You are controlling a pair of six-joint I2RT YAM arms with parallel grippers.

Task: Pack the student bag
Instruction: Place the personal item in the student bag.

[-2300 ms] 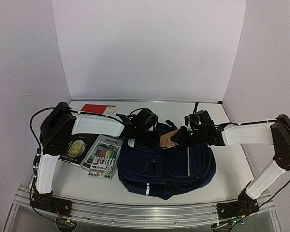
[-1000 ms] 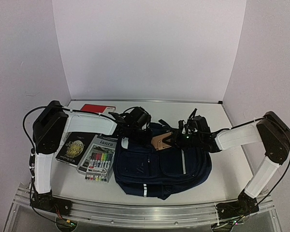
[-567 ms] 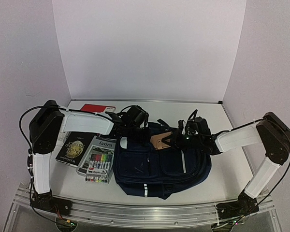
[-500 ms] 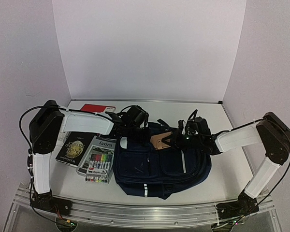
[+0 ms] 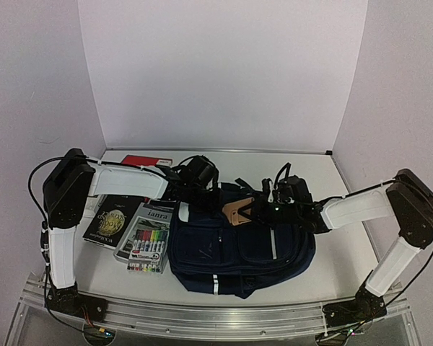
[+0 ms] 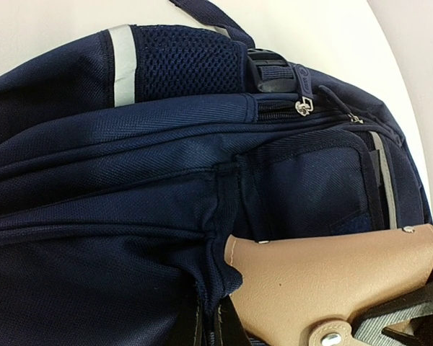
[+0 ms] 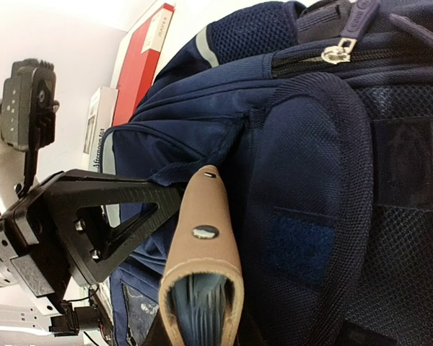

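The student bag (image 5: 238,249), navy with thin grey stripes, lies flat in the middle of the table. My left gripper (image 5: 193,192) is at the bag's upper left and is shut, pinching a fold of its fabric (image 6: 211,317) at the mouth. My right gripper (image 5: 265,209) is shut on a tan leather case (image 5: 237,210) with a blue inside (image 7: 200,303). It holds the case edge-on, with its tip at the bag's opening, right beside the pinched fold (image 6: 325,277). The bag's inside is hidden.
Left of the bag lie a box of coloured markers (image 5: 150,236) and a black book (image 5: 112,220). A red book (image 5: 146,161) is behind them, also seen past the bag in the right wrist view (image 7: 141,61). The left arm's black finger frame (image 7: 94,216) is close beside the case.
Both grippers and the bag have shifted left, carrying the tan case left to the bag's mouth. Over the last half second almost nothing moves.
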